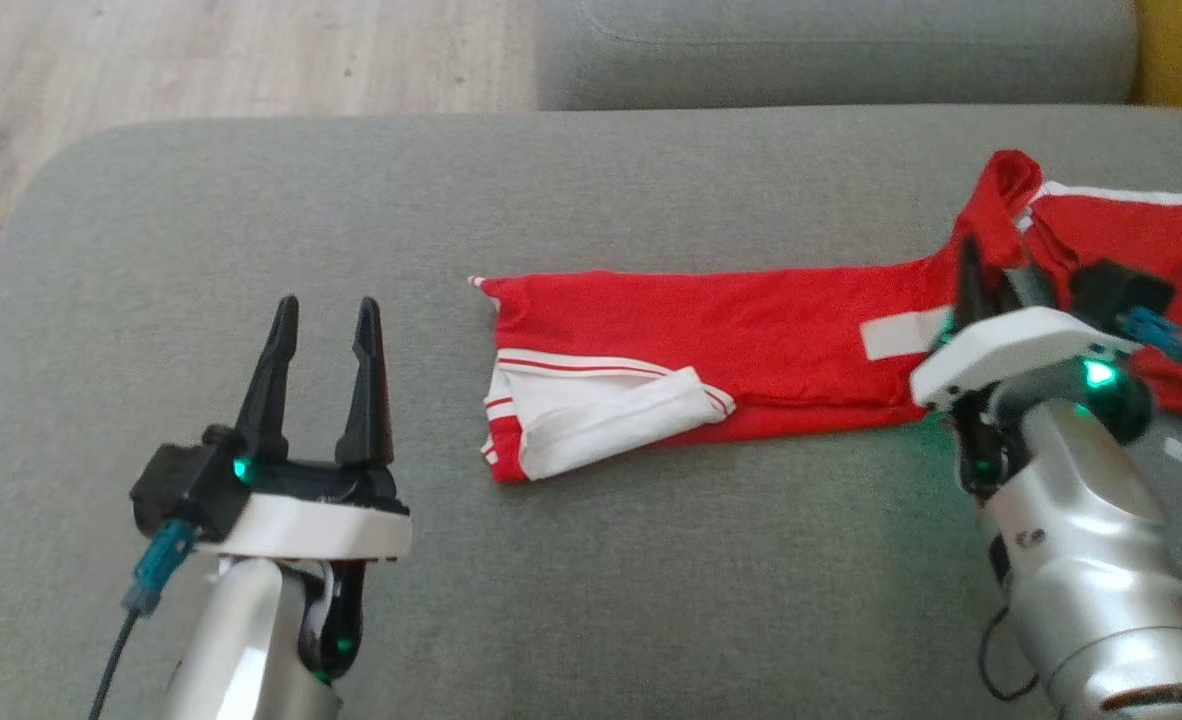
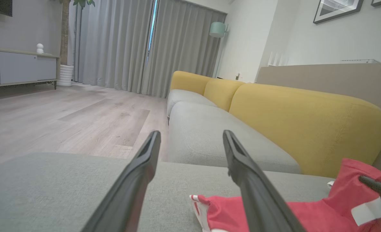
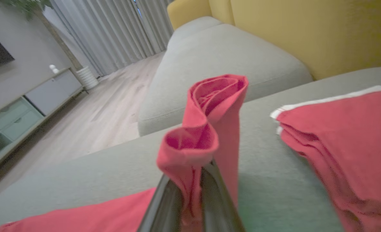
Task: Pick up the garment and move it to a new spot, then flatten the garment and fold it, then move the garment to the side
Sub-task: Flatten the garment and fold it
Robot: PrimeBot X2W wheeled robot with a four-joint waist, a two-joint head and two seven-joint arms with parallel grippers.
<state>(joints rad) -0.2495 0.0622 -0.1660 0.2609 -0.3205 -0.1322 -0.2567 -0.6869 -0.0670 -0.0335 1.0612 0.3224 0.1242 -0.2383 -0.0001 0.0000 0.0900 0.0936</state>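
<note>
**Head view:** A red garment (image 1: 751, 330) with white trim is seen laid across a grey sofa cushion (image 1: 591, 560), its left end folded back to show a white sleeve. Its right part is partly covered by the right arm. The left gripper (image 1: 327, 302) is poised over the cushion, well apart from the cloth, with its two fingers spread and nothing between them. The right gripper (image 1: 991, 265) is clenched on a raised fold of the garment.

**Left wrist view:** The spread left gripper (image 2: 191, 132) is pointed over the cushion toward a yellow backrest (image 2: 306, 122). The garment (image 2: 322, 212) is glimpsed at the lower right, half hidden behind one finger. A dark bar at the right edge is probably a finger of the other arm.

**Right wrist view:** A pinched ridge of the garment (image 3: 206, 122) is held upright by the closed right gripper (image 3: 190, 180), whose fingertips are buried in the cloth. More red cloth is seen lying flat at the right, blurred and cropped.
</note>
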